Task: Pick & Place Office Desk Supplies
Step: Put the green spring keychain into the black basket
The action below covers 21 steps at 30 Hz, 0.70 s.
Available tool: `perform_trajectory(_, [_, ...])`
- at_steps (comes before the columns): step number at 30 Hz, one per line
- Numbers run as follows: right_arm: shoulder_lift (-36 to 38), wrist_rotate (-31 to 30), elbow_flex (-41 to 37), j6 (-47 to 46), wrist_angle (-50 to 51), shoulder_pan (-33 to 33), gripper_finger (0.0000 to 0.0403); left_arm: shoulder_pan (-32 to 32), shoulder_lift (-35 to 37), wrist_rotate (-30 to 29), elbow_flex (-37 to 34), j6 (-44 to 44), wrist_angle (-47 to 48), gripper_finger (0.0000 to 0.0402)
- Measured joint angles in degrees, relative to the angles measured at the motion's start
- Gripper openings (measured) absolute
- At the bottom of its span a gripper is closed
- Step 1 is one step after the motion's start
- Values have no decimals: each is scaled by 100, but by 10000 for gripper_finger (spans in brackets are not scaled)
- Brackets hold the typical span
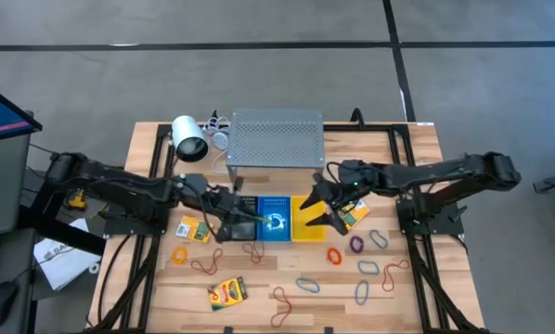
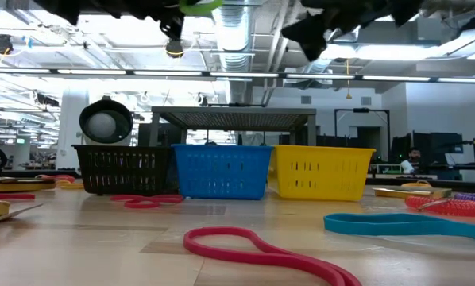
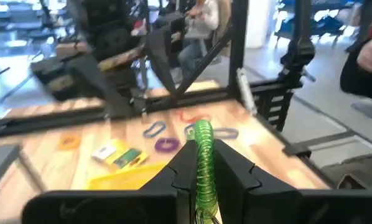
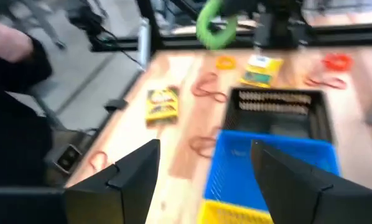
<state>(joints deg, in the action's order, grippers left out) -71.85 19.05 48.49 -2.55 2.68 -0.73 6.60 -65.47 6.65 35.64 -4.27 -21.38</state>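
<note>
Your left end effector was pinched nearly closed on a green coiled band, carrying it above the dark basket at the left of the three bins; your right end effector hung with its fingers spread wide and nothing between them, over the yellow basket; the rest of the supplies lay scattered on the counter, with a crayon box towards the front, another crayon box just left of the dark basket, a third one beside the right arm, an orange band, a purple band and a red loop nearest the low camera; to finish this step well you would, I judged, have wanted the green band centred over whichever basket it belongs in (the frames did not tell me which) and lowered below the rim before the fingers parted, since a springy coil dropped from height could bounce out or catch on the wall; the two arms stood close over the bins, so the right one was best kept clear until the left had released and lifted.
</note>
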Motion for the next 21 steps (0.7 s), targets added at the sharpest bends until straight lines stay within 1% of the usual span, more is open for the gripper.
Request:
perform_trajectory(2, [241, -113, -2, -36, 427, 0, 244, -39, 229, -123, 1, 1, 300, 29])
perform_trajectory(4, [418, -118, 0, -239, 580, 2, 244, -81, 422, -204, -2, 2, 663, 29])
perform_trajectory(7, [599, -118, 0, -542, 678, 1, 244, -122, 549, -231, -3, 6, 874, 29])
perform_trajectory(14, [653, -116, 0, -649, 676, 0, 244, -154, 551, -231, -4, 4, 838, 29])
perform_trajectory(18, [543, -111, -2, -650, 359, -3, 244, -156, 551, -231, -4, 4, 847, 29])
perform_trajectory(19, [524, -110, 7, -608, 229, -23, 244, -156, 551, -231, -4, 2, 856, 29])
perform_trajectory(21, [585, -111, -4, -379, 299, -83, 244, -154, 550, -223, -4, 3, 894, 29])
